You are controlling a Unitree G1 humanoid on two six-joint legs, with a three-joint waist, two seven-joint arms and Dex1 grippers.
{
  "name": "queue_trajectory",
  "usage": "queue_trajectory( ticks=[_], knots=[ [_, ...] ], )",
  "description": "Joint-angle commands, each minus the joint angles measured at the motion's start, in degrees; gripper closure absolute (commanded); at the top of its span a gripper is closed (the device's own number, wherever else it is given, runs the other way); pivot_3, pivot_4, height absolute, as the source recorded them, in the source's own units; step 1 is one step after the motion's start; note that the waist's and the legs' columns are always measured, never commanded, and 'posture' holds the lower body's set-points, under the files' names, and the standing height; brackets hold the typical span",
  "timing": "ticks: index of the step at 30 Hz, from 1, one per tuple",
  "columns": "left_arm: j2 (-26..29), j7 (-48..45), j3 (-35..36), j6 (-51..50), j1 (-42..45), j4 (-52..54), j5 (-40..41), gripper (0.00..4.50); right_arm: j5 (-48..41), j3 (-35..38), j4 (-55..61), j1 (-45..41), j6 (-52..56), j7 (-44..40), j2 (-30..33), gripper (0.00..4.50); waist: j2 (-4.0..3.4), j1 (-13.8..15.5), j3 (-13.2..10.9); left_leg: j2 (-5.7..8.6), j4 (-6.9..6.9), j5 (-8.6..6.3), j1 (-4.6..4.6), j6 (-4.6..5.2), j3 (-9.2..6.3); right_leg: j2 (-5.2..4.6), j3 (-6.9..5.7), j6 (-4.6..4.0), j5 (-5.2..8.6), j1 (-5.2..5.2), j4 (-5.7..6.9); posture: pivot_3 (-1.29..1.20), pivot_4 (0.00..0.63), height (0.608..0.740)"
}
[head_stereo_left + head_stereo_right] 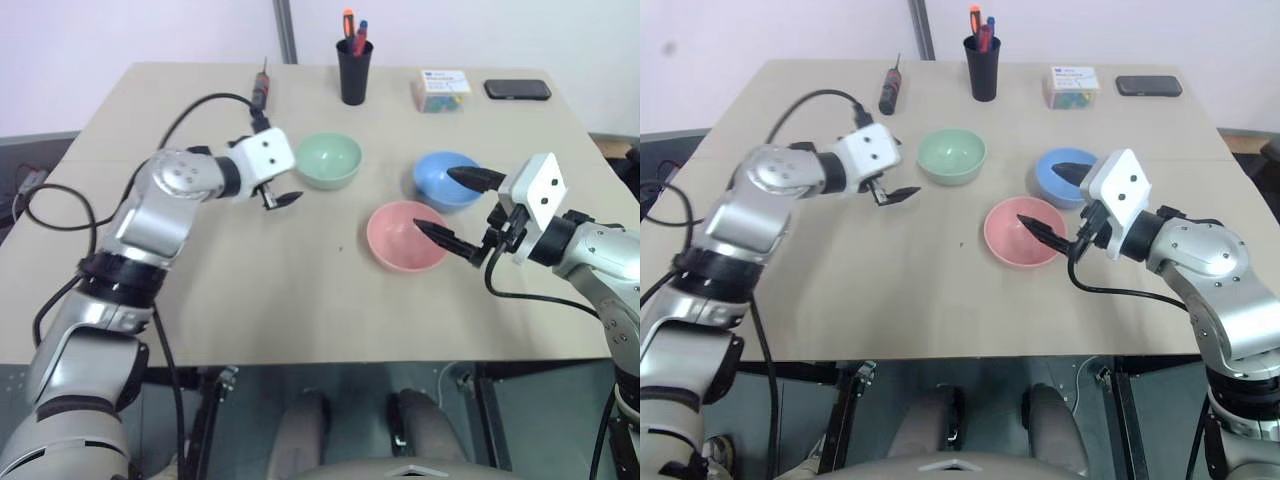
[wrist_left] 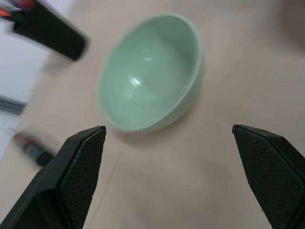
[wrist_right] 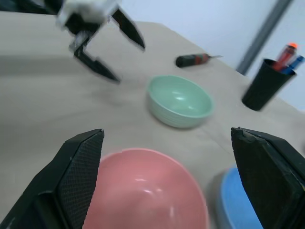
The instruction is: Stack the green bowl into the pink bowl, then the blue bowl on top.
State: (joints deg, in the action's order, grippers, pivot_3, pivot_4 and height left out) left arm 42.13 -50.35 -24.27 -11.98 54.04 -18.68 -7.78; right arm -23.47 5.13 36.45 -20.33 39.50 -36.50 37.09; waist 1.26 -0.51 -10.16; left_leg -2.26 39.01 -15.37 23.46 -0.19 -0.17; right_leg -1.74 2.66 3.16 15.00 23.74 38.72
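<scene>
Surface: a pale beige surface carries three bowls, all upright and none stacked.
Green bowl: the green bowl stands left of the other two and toward the far side, empty, apart from both.
Pink bowl: the pink bowl sits nearest of the three, right of centre, empty.
Blue bowl: the blue bowl sits just beyond and right of the pink bowl, close to it; whether the rims touch cannot be told.
Left gripper: the left gripper hangs just left of and nearer than the green bowl, pointing toward it, jaws wide apart, holding nothing and not touching the bowl.
Right gripper: the right gripper is above the right side of the pink bowl, jaws spread wide and empty; one black finger reaches over the pink bowl's rim area, the other shows in front of the blue bowl.
Far edge, left: a screwdriver with a dark handle lies beyond the green bowl.
Far edge, middle: a black pen cup holds orange and blue pens.
Far edge, right: a small clear box of coloured bits, and a black phone lying flat to its right.
</scene>
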Motion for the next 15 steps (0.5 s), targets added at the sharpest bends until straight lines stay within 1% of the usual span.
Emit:
queue_trajectory(
  ticks=[1,4,5,6,9,10,13,14,15],
  knots=[
    [-3.4,-1.5,-4.0,10.2,5.8,-11.4,-6.5,0.00,0.9,1.7,2.4,1.1,-1.0,2.1,0.5,0.04,-0.01,-0.4,0.0,0.00,0.14,0.01,0.39,-0.01,-0.02,0.00,-0.01,0.00,-0.01,0.37,0.05,0.00,0.150,0.740],
    [-6.3,-1.1,-5.4,16.7,9.4,-19.5,-9.5,0.00,1.1,2.4,3.5,2.6,-1.0,2.9,1.0,0.04,-0.01,-0.3,0.0,0.00,0.13,0.01,0.49,-0.02,-0.06,-0.02,-0.05,0.00,0.00,0.45,0.05,0.00,0.150,0.740],
    [-6.9,-1.4,-5.5,18.3,10.3,-21.2,-10.0,0.56,1.0,2.8,4.0,3.1,-0.9,3.2,1.1,0.00,-0.01,-0.3,0.0,0.00,0.13,0.00,0.52,0.00,-0.06,-0.03,-0.06,0.00,0.00,0.49,0.05,0.00,0.150,0.740],
    [-7.4,-1.7,-5.5,19.8,11.0,-22.6,-10.5,0.64,1.0,3.2,4.4,3.5,-0.8,3.4,1.3,0.00,-0.01,-0.3,0.0,0.00,0.13,0.00,0.52,0.00,-0.06,-0.03,-0.06,0.00,0.00,0.49,0.06,0.00,0.150,0.740],
    [-8.4,-1.8,-5.2,22.4,12.4,-26.1,-11.8,1.90,0.8,4.0,5.1,4.6,-0.6,4.1,1.6,0.00,-0.01,-0.2,0.0,0.01,0.19,0.00,0.52,0.02,-0.07,-0.04,-0.06,0.01,0.00,0.47,0.11,0.00,0.150,0.740],
    [-8.6,-1.9,-5.1,23.3,12.7,-27.0,-12.1,2.20,0.9,4.1,5.3,5.0,-0.6,4.2,1.7,0.00,-0.01,-0.2,0.0,0.01,0.21,0.00,0.51,0.02,-0.07,-0.04,-0.06,0.01,-0.01,0.46,0.12,0.00,0.150,0.740],
    [-9.5,-1.9,-4.8,25.3,13.4,-29.3,-12.8,3.30,1.1,4.4,5.4,5.4,-0.7,4.6,1.9,0.00,-0.01,-0.2,0.0,0.01,0.22,0.00,0.44,0.02,-0.10,-0.03,-0.08,0.01,-0.01,0.37,0.12,0.00,0.150,0.740],
    [-9.9,-2.9,-4.3,25.3,13.4,-29.0,-12.2,3.73,1.1,4.6,5.4,5.5,-0.8,4.7,1.9,0.00,-0.01,-0.2,0.0,0.01,0.22,0.00,0.44,0.02,-0.10,-0.03,-0.08,0.01,-0.01,0.37,0.13,0.00,0.150,0.740],
    [-10.0,-4.3,-3.7,25.7,13.0,-27.9,-11.3,4.06,1.2,4.7,5.4,5.8,-0.9,4.7,2.1,0.00,-0.01,-0.2,0.0,0.01,0.22,0.00,0.45,0.02,-0.10,-0.03,-0.08,0.01,-0.01,0.37,0.13,0.00,0.150,0.740]
  ],
)
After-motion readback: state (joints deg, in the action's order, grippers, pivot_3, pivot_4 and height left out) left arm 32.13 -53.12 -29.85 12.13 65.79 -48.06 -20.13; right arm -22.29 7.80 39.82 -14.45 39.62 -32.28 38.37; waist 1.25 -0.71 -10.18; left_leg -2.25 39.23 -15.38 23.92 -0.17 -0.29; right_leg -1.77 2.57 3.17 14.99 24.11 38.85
